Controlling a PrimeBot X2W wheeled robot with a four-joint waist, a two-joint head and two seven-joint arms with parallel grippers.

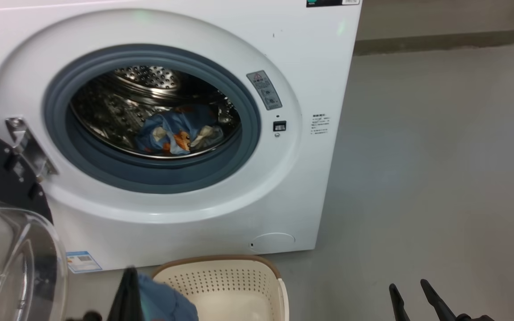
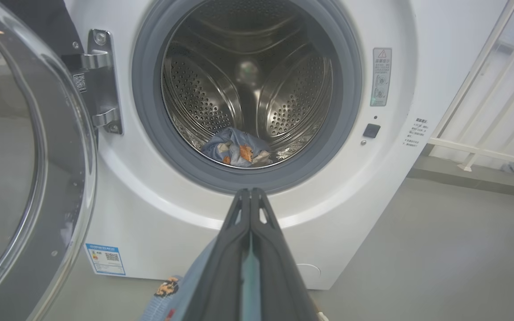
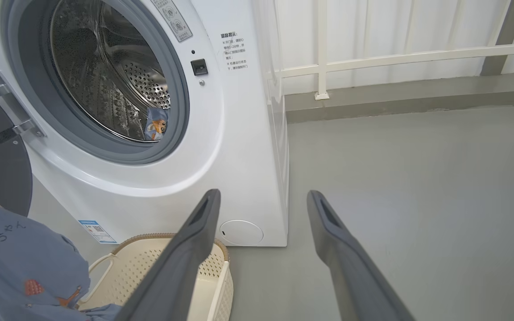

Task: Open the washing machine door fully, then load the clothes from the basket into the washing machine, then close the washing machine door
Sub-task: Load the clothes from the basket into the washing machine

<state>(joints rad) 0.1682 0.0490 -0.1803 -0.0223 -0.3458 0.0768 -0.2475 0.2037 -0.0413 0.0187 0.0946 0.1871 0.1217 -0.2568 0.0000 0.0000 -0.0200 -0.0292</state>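
L claw: clamped on blue printed garment.
R claw: wide, empty; basket at its left.
Drum: ahead of L claw, holds 2nd garment.

A plain laundry area with a utility feel: a white front-loading washing machine stands directly on a bare grey concrete floor, its round door swung open. A cream perforated laundry basket sits on the floor before it. A cream-white railing runs along a raised kerb behind.
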